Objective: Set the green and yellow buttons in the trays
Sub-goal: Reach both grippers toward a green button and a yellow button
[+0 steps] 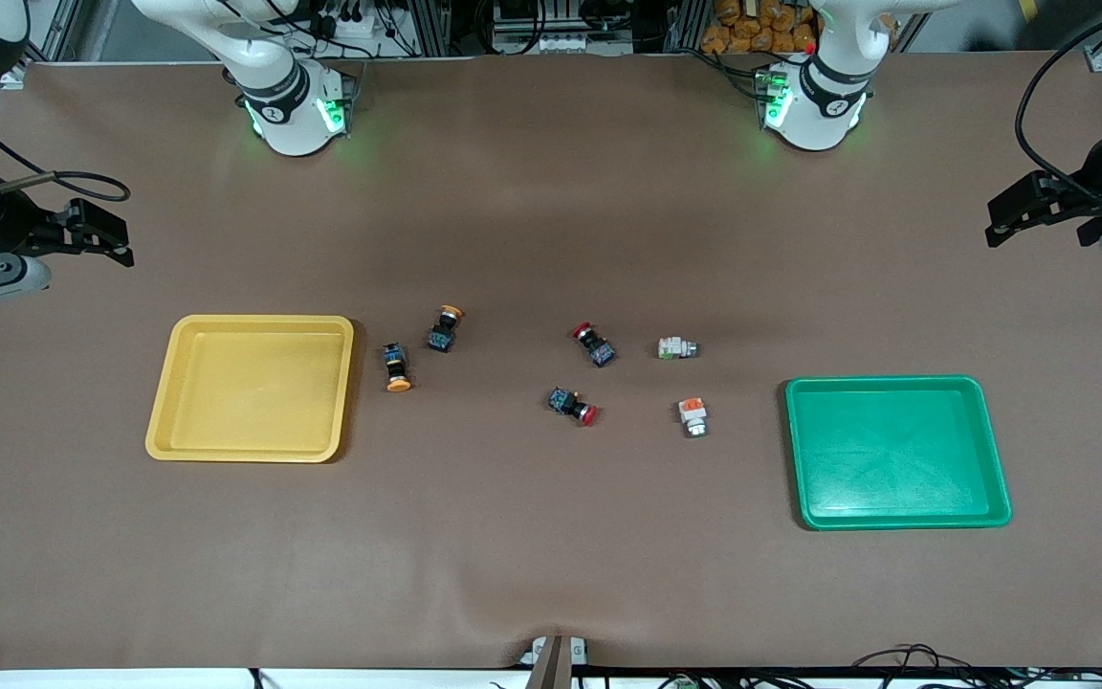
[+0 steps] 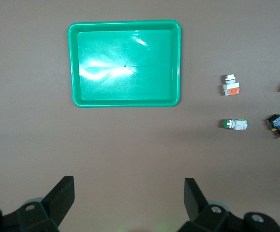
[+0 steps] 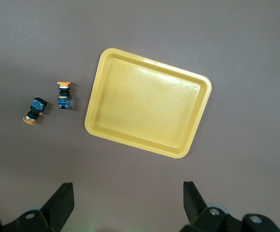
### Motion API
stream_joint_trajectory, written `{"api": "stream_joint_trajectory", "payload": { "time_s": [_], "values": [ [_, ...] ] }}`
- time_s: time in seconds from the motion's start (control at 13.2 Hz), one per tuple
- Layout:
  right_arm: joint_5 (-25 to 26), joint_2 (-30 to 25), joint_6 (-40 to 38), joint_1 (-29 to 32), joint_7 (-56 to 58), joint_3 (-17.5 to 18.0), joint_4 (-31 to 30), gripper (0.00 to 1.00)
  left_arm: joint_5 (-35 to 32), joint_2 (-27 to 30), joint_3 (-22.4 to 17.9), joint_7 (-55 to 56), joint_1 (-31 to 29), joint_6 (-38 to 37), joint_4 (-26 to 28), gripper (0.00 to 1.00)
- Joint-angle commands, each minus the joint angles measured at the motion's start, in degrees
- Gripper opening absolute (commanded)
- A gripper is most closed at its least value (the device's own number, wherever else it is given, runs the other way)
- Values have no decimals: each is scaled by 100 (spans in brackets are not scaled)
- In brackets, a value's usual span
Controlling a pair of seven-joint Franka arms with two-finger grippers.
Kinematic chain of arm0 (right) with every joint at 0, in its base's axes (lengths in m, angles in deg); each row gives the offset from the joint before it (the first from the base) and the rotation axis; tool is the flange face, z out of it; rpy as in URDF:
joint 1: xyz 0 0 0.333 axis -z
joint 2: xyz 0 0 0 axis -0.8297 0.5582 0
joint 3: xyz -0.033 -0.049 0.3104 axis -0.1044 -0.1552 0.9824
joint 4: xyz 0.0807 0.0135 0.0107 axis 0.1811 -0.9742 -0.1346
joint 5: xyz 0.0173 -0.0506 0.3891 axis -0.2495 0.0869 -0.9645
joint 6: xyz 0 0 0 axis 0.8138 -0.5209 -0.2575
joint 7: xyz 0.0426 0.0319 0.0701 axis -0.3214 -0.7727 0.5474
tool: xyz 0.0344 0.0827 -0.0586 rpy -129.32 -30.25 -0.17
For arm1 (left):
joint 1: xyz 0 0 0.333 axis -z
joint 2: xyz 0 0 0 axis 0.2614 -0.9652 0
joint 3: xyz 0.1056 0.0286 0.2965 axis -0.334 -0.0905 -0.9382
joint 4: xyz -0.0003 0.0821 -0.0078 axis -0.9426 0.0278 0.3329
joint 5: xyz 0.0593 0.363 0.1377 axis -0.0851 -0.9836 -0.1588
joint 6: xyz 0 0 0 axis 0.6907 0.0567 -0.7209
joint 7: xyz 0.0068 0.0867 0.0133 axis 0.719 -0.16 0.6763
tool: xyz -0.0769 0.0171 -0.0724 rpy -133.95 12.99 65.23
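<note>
The yellow tray (image 1: 254, 388) lies toward the right arm's end and the green tray (image 1: 895, 452) toward the left arm's end; both hold nothing. Two yellow-capped buttons (image 1: 397, 367) (image 1: 445, 328) lie beside the yellow tray (image 3: 149, 108) and show in the right wrist view (image 3: 64, 95) (image 3: 34, 110). Two white buttons (image 1: 676, 349) (image 1: 693, 417) lie beside the green tray (image 2: 125, 103) and show in the left wrist view (image 2: 234, 124) (image 2: 231, 85). My right gripper (image 1: 116, 239) (image 3: 128, 195) and left gripper (image 1: 996, 222) (image 2: 128, 193) hang open and empty over the table's ends.
Two black-blue switches with red caps (image 1: 594, 344) (image 1: 574, 405) lie at the table's middle, between the yellow-capped and the white buttons. The brown mat (image 1: 551, 536) covers the whole table. Both arm bases stand along the edge farthest from the front camera.
</note>
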Motion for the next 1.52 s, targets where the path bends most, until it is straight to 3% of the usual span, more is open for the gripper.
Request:
{"api": "stream_joint_trajectory", "payload": {
  "time_s": [0.0,0.46,1.14,1.44],
  "values": [
    [141,-51,133,-21,4,5,-15,100,-44,-4,44,-74,2,-83,-31,100],
    [150,-51,292,-179,66,13,-6,100,-1,-337,53,-48,-7,-13,-40,100],
    [124,-51,363,-407,-39,13,29,100,351,-1225,79,66,90,706,-40,100],
    [28,71,389,-1012,-1451,22,-58,100,308,-1998,70,610,537,1243,-40,100]
  ]
}}
